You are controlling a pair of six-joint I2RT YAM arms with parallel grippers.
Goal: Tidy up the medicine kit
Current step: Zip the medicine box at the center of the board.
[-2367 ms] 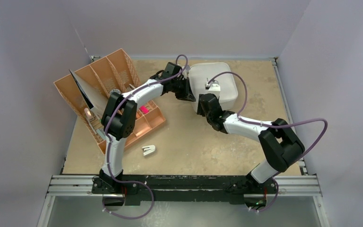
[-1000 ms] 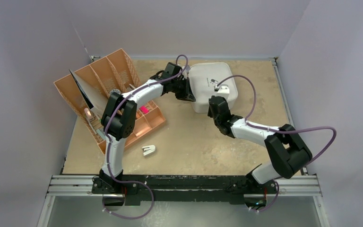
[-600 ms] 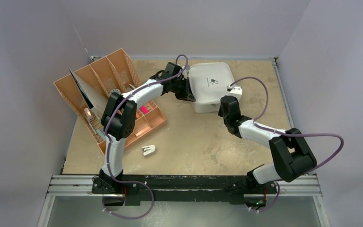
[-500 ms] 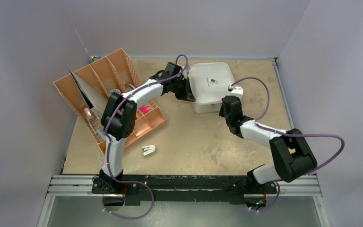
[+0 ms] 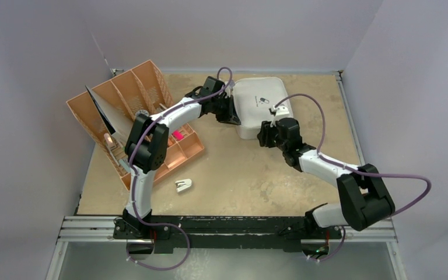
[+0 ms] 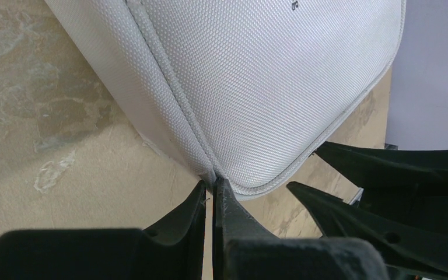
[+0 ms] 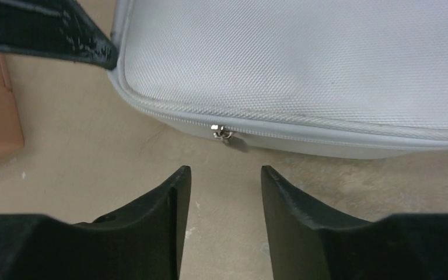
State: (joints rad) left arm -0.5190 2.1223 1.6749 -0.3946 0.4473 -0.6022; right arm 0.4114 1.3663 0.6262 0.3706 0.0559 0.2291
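Observation:
The medicine kit (image 5: 263,99) is a light grey zip case, lid down, at the back middle of the table. My left gripper (image 5: 237,120) is at its front-left corner, jaws shut on the zip seam (image 6: 210,169) of the kit (image 6: 256,76). My right gripper (image 5: 262,136) is open and empty, low at the kit's front wall. In the right wrist view the gripper (image 7: 226,172) is just short of the metal zipper pull (image 7: 222,134) on the kit (image 7: 303,58). The zip looks closed along the front.
Tan-orange organizer trays (image 5: 129,96) stand at the left, with a pink item (image 5: 178,135) in the low tray. A small white object (image 5: 182,185) lies on the table in front of them. The left fingers (image 7: 52,29) show at the right wrist view's top left.
My right gripper swung from over the kit's front to its right front corner, then back left along the front wall and turned to face the zipper pull. The left arm has not moved.

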